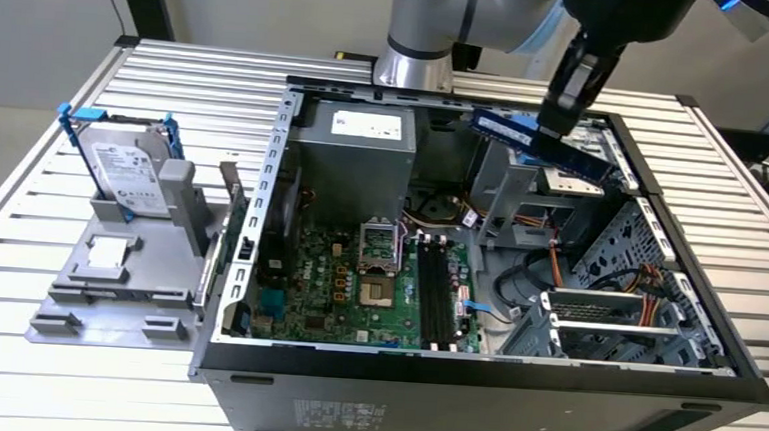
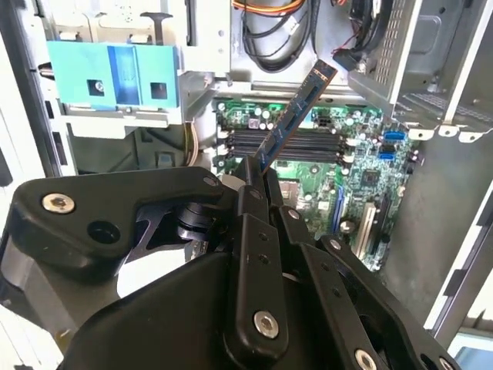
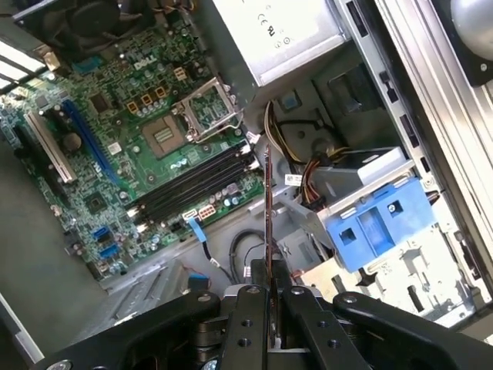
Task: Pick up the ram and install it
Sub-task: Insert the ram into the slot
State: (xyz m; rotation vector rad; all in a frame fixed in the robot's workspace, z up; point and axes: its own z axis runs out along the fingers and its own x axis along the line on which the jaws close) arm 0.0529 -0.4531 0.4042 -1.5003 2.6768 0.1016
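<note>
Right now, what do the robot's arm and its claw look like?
The thick silver-grey tubular arm has light-blue joint caps. The matte-black gripper is built of flat linked bars fastened with round silver screws, narrowing toward its tip.

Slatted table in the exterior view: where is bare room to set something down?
Bare slats of the table lie on the camera's side of the grey stand, beyond the hard drive, and along the exterior view's right of the computer case. Inside it is crowded: motherboard, cables, with the gripper holding the ram above.
</note>
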